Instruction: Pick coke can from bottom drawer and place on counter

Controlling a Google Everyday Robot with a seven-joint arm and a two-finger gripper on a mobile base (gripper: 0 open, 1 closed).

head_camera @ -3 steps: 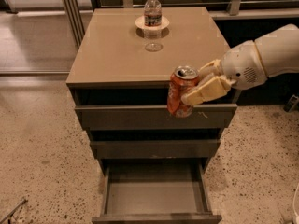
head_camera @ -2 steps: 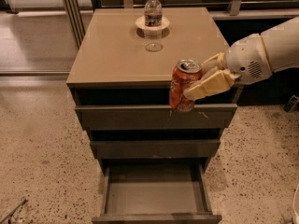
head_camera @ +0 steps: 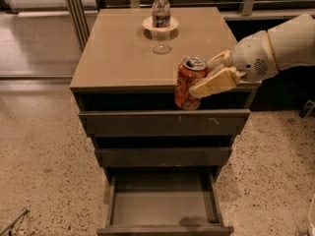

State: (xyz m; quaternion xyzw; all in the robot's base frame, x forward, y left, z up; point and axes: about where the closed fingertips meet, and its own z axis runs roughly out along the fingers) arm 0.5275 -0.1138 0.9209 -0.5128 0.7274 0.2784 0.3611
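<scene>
In the single camera view, we saw the small red coke can with the silver top and pull tab [head_camera: 189, 82] out of the drawer and held in the air. It hung at the near edge of the glossy tan counter [head_camera: 118, 53], towards the right. Its lower half showed against the dark gap under the slab, and it leaned slightly. The wide, shallow bottom drawer with the plain grey inside [head_camera: 162, 205] stood pulled out towards us, with nothing in it that we could see.

We judged the step in hand to be carrying the can over to the counter. To do it well, the can would have to rise until its base cleared the thin near edge, since a low approach could knock it against the slab. It would then move farther in over bare surface, come upright, and be set down flat before release. The clear plastic water bottle [head_camera: 160, 9] on its small white saucer [head_camera: 147, 23] stood at the far side, well apart from the can. A spot near the front right would leave both undisturbed.

The cream-coloured pincer [head_camera: 203, 76] reached in from the right on its white arm. Its two fingers pinched the can's side, one in front and one behind, spread only as far as the can's width.
</scene>
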